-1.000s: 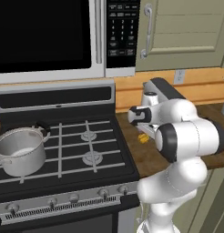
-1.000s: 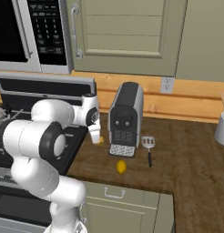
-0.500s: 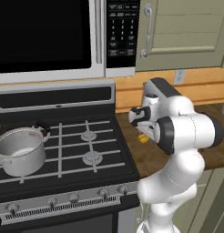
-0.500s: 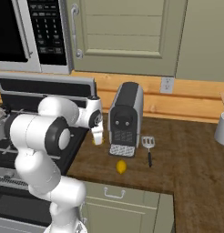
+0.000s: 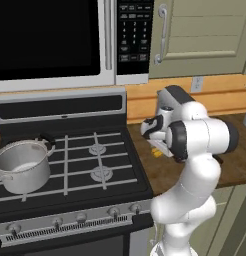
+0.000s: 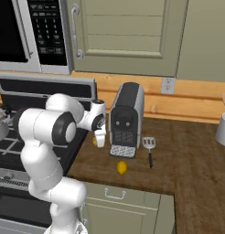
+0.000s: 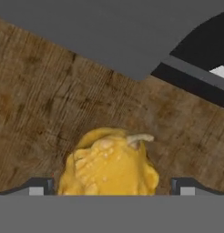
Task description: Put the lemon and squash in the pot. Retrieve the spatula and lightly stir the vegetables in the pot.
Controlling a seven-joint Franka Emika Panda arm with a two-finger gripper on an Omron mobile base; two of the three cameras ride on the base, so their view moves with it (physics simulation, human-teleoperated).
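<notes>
The bumpy yellow squash (image 7: 109, 166) lies on the wooden counter, between my two fingertips (image 7: 38, 186) in the hand view. My gripper (image 6: 100, 139) is open and hangs just over the squash (image 6: 94, 142), left of the coffee machine; nothing is held. A sliver of the squash (image 5: 157, 153) shows under my hand in the left base view. The lemon (image 6: 122, 167) sits on the counter in front of the machine. To its right lies the spatula (image 6: 149, 148), grey head toward the wall. The steel pot (image 5: 22, 165) stands on the stove's front left burner.
A black and silver coffee machine (image 6: 127, 119) stands close to the right of my hand. The stove (image 5: 95, 170) lies to the left, under a microwave (image 5: 55, 40). A grey utensil holder (image 6: 222, 129) is at the counter's far right. Bare counter (image 6: 187, 178) stretches to the right.
My elbow has shifted slightly up and inward. The hand has barely moved over the squash, and the jaws have stayed open.
</notes>
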